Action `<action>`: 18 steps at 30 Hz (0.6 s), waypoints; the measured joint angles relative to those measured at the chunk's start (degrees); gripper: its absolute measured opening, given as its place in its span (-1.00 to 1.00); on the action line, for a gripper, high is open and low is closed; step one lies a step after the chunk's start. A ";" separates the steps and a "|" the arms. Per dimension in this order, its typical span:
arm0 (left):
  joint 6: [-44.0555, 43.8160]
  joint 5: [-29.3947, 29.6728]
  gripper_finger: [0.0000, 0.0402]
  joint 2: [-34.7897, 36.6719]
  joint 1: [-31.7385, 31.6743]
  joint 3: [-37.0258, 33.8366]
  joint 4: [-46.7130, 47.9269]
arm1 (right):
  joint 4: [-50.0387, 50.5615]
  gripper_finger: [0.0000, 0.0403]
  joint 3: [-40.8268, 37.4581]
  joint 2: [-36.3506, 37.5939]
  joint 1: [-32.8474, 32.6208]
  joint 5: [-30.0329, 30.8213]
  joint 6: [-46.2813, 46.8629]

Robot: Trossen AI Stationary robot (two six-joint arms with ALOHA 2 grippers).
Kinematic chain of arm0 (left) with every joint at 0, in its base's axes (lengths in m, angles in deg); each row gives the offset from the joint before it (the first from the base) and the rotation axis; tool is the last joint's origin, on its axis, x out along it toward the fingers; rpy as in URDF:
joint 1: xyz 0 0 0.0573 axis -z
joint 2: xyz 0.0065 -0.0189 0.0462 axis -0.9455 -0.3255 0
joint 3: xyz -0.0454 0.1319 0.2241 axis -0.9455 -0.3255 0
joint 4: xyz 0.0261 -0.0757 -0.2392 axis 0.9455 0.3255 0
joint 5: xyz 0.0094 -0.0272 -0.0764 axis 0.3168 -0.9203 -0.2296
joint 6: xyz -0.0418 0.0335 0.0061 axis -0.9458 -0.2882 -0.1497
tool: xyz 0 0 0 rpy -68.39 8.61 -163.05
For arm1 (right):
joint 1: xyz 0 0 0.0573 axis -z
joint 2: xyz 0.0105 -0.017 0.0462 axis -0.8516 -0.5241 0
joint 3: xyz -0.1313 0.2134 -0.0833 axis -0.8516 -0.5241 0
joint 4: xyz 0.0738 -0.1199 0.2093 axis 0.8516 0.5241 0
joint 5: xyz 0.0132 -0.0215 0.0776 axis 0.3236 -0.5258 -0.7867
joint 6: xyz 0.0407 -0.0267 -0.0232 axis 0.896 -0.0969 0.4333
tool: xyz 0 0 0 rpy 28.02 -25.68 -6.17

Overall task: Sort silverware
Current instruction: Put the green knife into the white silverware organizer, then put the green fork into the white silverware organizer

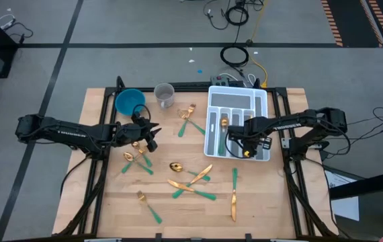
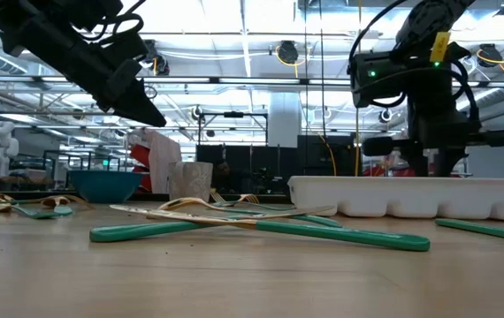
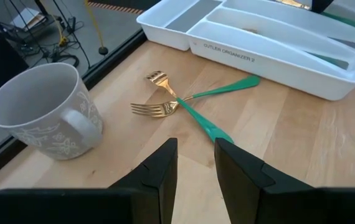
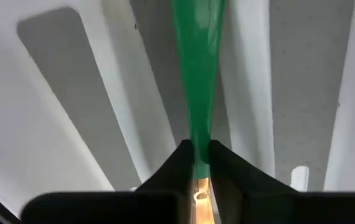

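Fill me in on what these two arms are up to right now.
They are sorting gold and green silverware into the white cutlery organizer. The right gripper is down over the organizer with a green-handled utensil between its fingers, above one of the compartments. The left gripper is open and empty, hovering over the table near the mug, facing two crossed forks. More forks, spoons and knives lie scattered on the wooden table.
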 joint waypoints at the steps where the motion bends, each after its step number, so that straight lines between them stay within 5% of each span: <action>1: 0.03 0.00 -0.43 0.00 0.00 0.00 0.00 | 0.00 -0.74 0.00 0.00 0.00 0.06 0.41; 10: 0.04 0.00 -0.43 0.00 0.00 0.00 0.00 | -0.52 -0.37 0.56 0.00 0.14 2.86 4.78; 18: -0.03 -0.01 -0.43 0.00 0.00 0.00 -1.22 | 5.33 -0.32 10.38 3.32 3.71 3.71 16.12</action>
